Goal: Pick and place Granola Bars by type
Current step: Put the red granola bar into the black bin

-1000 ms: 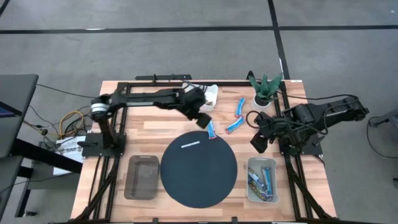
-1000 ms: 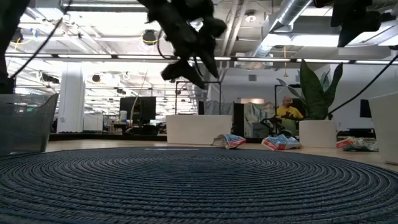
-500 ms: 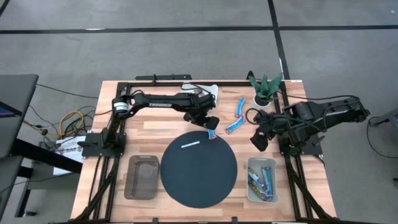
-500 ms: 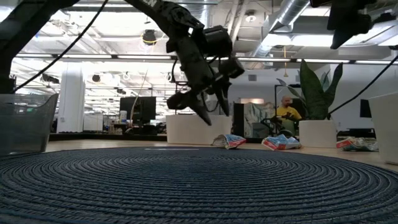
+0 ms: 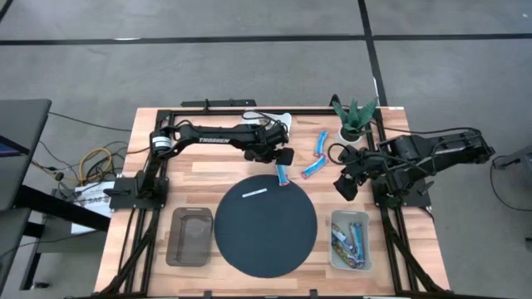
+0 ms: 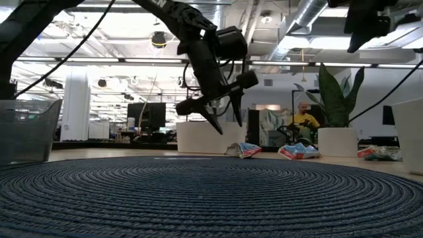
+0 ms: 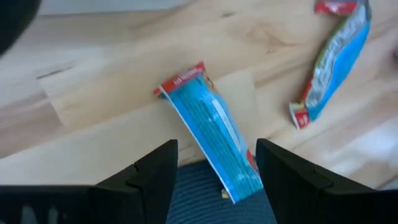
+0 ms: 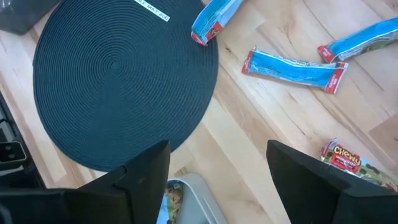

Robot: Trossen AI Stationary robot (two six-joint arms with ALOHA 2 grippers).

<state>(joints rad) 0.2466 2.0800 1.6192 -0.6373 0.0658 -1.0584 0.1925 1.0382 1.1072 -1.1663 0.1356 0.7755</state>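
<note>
Left gripper (image 5: 281, 159) hung above the table (image 5: 208, 170), just off the mat's (image 5: 266, 226) 12 o'clock edge, jaws half open and empty. In its wrist view a blue bar (image 7: 211, 132) lay flat between the fingers (image 7: 155, 177), one end overlapping the mat rim; in the low view the gripper was clear of the surface.

From above, that bar (image 5: 283, 174) sat at the mat's 12 o'clock. Two more blue bars lay toward 1 o'clock: one (image 5: 312, 168) nearer the mat, one (image 5: 322, 143) farther back, near the plant (image 5: 352, 119).

Right gripper (image 5: 343, 184) waited at the mat's 2 o'clock, above the table, jaws wide, holding nothing. Its wrist view showed the three blue bars and a tan bar (image 8: 348, 158) on the wood.

Right bin (image 5: 349, 241), at the mat's 3 o'clock, held several mixed bars. Left bin (image 5: 189, 237), at 9 o'clock, looked empty.

A white strip (image 5: 254, 193) marked the mat.
</note>
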